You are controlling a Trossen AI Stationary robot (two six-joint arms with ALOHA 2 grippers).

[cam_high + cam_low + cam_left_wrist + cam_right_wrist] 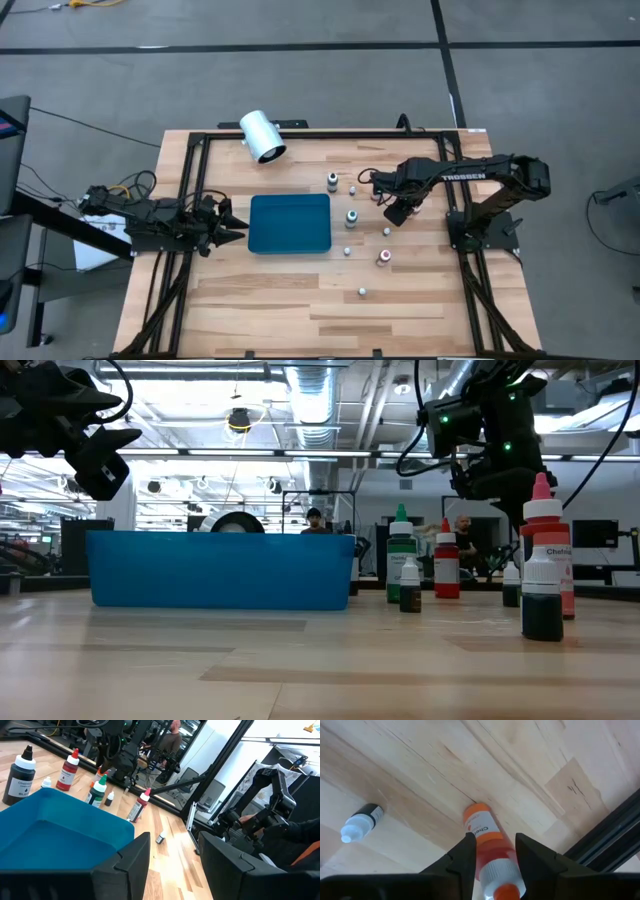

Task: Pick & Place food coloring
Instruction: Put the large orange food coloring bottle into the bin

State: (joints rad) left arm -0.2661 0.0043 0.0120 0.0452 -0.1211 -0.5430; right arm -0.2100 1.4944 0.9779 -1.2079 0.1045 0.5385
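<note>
Right of the teal tray, the right claw pinches an orange-capped bottle, which I judge could slip sideways from that narrow hold.

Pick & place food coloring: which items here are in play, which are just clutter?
In play:
- orange food coloring bottle lying between the right gripper's fingers
- small upright food coloring bottles on the wooden table
- teal rectangular tray
- left gripper, waiting beside the tray

Clutter:
- large white cylinder

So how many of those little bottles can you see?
9 bottles, though some may be hidden: one at the right tool, three toward the table's far edge, three right of the blue tray, two nearer the front.
</note>
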